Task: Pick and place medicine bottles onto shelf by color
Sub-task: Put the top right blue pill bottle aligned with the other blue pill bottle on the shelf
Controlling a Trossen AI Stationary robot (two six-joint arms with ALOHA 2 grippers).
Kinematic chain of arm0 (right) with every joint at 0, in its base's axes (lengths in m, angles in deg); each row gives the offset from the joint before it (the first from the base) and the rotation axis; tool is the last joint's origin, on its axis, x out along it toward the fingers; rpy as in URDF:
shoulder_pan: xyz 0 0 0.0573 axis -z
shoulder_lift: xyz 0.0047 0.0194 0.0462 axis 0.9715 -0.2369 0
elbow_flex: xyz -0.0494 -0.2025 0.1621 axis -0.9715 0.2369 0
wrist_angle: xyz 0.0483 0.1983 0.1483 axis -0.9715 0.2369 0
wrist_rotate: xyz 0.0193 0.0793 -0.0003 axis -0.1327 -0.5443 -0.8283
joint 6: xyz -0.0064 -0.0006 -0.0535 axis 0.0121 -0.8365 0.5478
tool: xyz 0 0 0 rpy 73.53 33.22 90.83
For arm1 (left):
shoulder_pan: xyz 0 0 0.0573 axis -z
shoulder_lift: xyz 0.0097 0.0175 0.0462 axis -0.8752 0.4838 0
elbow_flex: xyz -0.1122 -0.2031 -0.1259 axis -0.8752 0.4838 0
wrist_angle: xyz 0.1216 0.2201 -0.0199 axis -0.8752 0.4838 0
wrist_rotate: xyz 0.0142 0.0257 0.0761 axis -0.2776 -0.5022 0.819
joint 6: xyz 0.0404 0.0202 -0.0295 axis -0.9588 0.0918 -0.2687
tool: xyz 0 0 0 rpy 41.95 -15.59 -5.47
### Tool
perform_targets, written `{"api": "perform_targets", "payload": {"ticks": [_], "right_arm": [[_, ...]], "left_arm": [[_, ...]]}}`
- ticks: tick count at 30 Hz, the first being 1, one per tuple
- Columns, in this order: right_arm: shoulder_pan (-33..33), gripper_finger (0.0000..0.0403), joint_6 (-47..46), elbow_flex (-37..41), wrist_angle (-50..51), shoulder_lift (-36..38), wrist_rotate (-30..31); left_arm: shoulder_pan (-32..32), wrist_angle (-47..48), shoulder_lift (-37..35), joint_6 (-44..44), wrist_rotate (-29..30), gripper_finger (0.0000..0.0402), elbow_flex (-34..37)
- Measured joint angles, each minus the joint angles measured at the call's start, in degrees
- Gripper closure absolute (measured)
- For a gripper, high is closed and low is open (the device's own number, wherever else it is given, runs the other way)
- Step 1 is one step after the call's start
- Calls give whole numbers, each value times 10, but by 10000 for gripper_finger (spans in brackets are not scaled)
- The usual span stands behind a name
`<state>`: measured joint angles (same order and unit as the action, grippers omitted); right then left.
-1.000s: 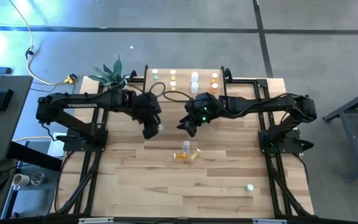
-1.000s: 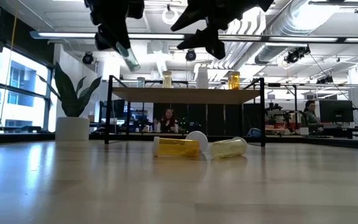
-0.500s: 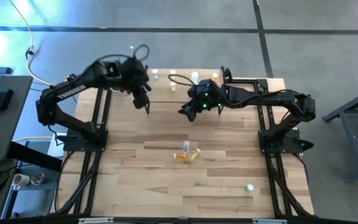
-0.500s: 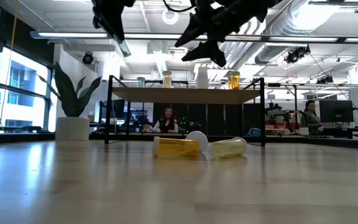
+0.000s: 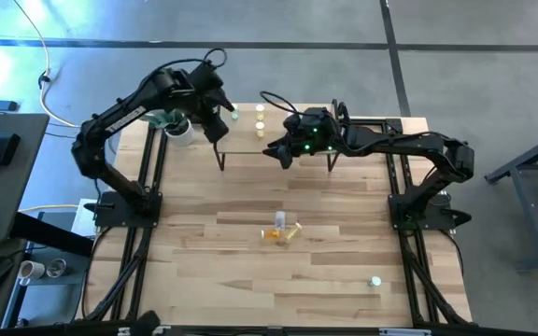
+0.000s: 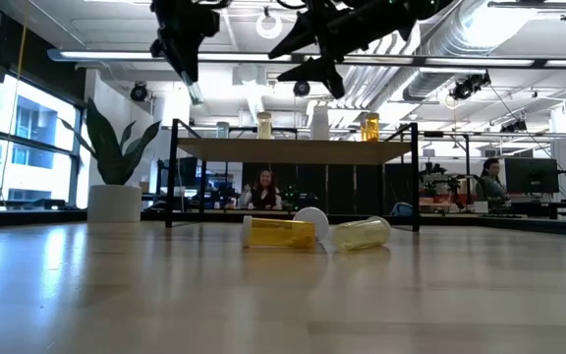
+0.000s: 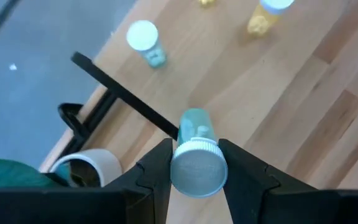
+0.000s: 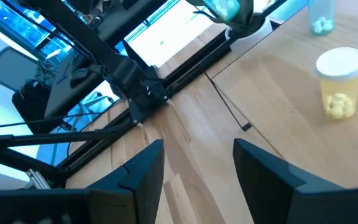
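My left gripper [image 5: 220, 126] hangs over the left end of the shelf [image 5: 247, 140], shut on a green medicine bottle [image 7: 194, 127] with a pale cap. On the shelf top below it stands another green bottle [image 7: 144, 41], with yellow ones [image 7: 265, 17] farther along. My right gripper [image 5: 275, 155] hovers open over the shelf's near edge, nothing between its fingers; its wrist view shows a yellow bottle [image 8: 339, 82] standing on the shelf top. Two yellow bottles [image 6: 281, 232] and a white one [image 6: 311, 218] lie on the table. My left gripper pinches the green bottle at its cap end [image 7: 196, 167] between the two fingers [image 7: 158, 171]. The fingers slant down from above, and the bottle lies along them, cap toward the wrist, body [image 6: 195, 90] sticking out beyond the tips. It is lifted clear above the shelf.
A potted plant [image 6: 116, 187] in a white pot stands left of the shelf, close to my left arm. One more green bottle [image 5: 375, 281] stands near the table's near right corner. The black frame rails [image 5: 407, 233] run along both table sides.
My left gripper has carried the green bottle up and toward the table's far edge, from over the middle of the table to above the shelf's left end, tipping more steeply down. My right gripper has also gone toward the far edge, staying open.
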<state>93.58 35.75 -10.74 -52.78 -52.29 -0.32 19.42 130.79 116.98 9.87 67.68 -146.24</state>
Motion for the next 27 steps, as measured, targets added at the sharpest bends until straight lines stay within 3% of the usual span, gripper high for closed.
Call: {"api": "perform_targets", "payload": {"ticks": [12,27], "right_arm": [[55,220,75,0,5,47,-2],[98,220,123,0,37,81,-3]], "left_arm": [[24,11,100,47,-26,293,-82],[28,38,167,83,-11,293,-90]]}}
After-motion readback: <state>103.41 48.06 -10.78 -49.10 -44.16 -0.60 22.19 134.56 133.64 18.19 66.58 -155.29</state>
